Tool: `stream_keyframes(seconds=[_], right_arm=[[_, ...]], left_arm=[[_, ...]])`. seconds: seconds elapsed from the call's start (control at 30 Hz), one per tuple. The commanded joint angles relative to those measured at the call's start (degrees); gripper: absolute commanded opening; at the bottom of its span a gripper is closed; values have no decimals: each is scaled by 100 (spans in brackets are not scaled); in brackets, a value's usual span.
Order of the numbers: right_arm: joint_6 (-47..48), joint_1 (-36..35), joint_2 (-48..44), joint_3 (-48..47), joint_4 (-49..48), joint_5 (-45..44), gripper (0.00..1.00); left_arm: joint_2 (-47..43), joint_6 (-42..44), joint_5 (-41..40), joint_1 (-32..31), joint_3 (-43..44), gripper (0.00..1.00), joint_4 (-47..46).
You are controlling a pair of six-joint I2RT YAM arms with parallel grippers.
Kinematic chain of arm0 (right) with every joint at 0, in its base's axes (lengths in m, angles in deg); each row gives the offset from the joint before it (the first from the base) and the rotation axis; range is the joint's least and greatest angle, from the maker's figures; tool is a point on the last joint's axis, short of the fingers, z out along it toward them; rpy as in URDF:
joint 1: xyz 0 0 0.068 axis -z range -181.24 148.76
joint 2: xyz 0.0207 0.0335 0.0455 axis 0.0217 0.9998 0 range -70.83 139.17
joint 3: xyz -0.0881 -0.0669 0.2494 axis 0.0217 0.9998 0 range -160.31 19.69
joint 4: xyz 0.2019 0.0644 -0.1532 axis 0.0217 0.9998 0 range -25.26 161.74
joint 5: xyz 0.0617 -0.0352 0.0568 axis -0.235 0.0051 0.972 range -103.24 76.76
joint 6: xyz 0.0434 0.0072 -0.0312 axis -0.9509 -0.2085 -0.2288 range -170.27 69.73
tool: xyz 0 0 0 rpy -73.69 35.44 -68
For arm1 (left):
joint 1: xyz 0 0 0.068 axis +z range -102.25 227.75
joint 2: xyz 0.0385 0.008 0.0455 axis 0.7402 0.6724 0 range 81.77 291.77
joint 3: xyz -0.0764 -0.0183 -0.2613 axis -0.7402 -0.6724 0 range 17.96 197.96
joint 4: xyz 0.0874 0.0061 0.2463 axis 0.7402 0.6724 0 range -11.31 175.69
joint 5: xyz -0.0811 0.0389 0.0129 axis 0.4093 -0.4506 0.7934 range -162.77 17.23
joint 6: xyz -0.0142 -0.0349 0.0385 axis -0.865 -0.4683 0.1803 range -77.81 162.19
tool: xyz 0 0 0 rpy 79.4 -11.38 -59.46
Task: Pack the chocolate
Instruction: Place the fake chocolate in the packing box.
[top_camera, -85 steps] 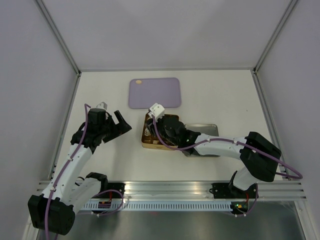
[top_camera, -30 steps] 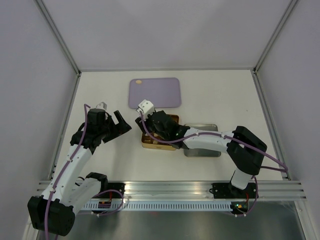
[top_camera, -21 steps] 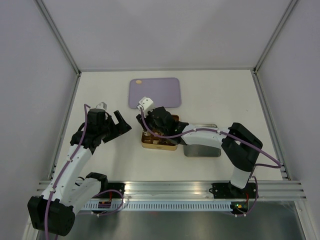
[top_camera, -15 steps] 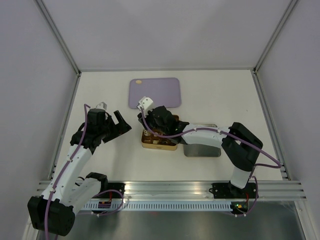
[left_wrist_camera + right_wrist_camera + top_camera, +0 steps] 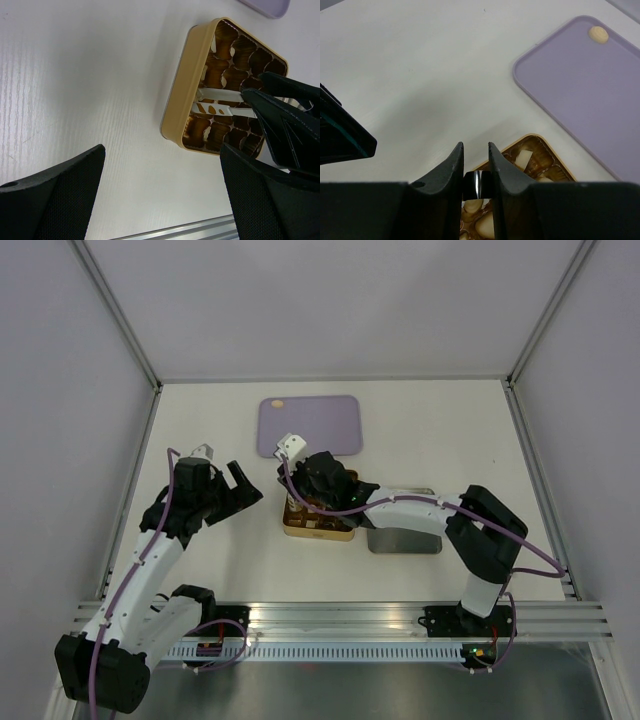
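1. The right gripper [image 5: 475,152] had narrowed onto the tweezers [image 5: 220,106], tips in the tin [image 5: 181,95]; the left gripper [image 5: 160,155] hung wide, empty
2. Some chocolate [image 5: 522,159] sat in its cells (one pale piece [image 5: 597,34] on the purple board [image 5: 570,95]); packing seemed unfinished

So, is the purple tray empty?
Not empty: one pale chocolate piece sits near a corner of the purple tray; nothing else shows on it.

Bright diffuse light, soft faint shadows, mostly sharp focus.
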Motion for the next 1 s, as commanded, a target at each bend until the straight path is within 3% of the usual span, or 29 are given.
stream_keyframes(seconds=[0.0,0.57,0.97], right_arm=[[-25,18,-410,-189,-32,53,20],[63,18,-701,-224,171,71,25],[-16,18,-481,-207,144,-52,35]], left_arm=[[-128,26,-42,28,39,100,-17],[-67,34,-42,28,118,100,-9],[-40,26,-68,28,118,100,-17]])
